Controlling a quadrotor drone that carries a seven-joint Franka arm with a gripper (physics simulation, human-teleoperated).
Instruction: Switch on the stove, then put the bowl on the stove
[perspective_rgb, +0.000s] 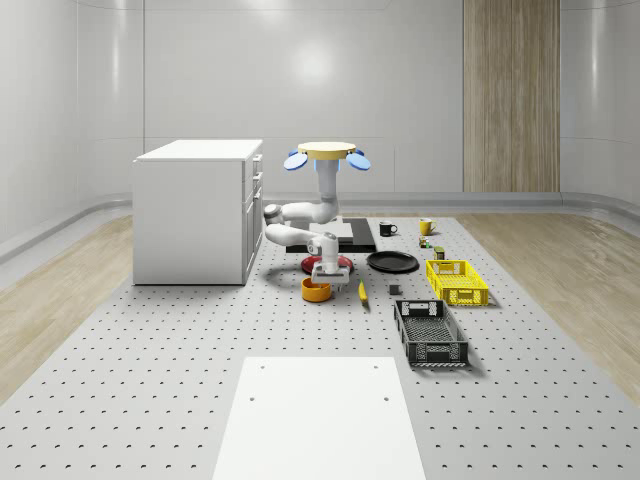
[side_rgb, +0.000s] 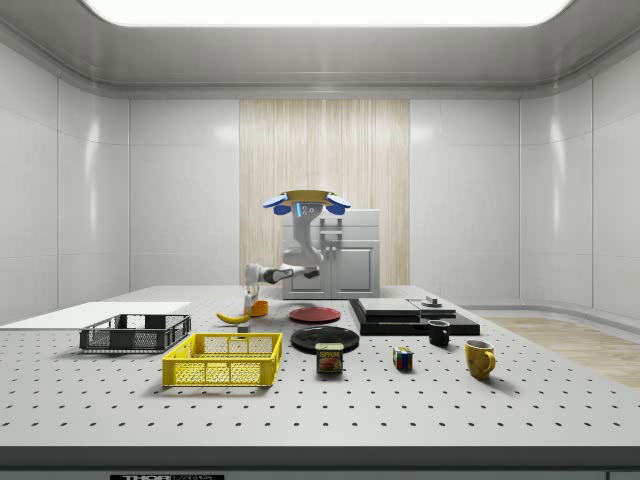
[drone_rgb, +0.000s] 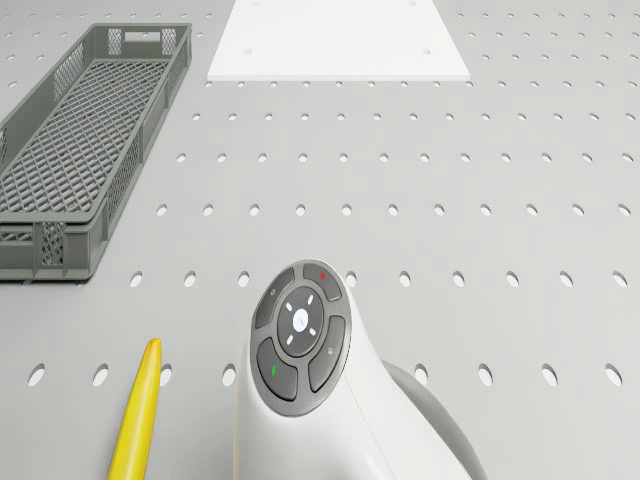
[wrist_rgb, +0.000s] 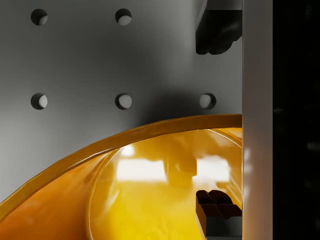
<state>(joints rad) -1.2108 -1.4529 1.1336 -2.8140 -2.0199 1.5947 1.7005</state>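
The orange bowl (perspective_rgb: 316, 291) sits on the perforated table in front of the red plate (perspective_rgb: 326, 263). My drone (perspective_rgb: 325, 154) hovers above the red plate, with the arm bent down to the bowl. My gripper (perspective_rgb: 321, 279) is open right over the bowl's rim. In the wrist view the bowl (wrist_rgb: 130, 200) is very close. One finger (wrist_rgb: 217, 32) hangs outside the rim and the other finger (wrist_rgb: 215, 210) is inside the bowl, both apart from the rim. In the side view the gripper (side_rgb: 248, 299) is by the bowl (side_rgb: 259, 308), with the stove (side_rgb: 410, 313) further to that view's right.
A banana (perspective_rgb: 362, 291) lies just beside the bowl, also seen as banana (drone_rgb: 135, 420). A black plate (perspective_rgb: 392, 262), yellow basket (perspective_rgb: 457, 281) and grey crate (perspective_rgb: 430, 333) stand to the whole-scene view's right. A white cabinet (perspective_rgb: 195, 210) is at its left, a white panel (perspective_rgb: 320, 415) in front.
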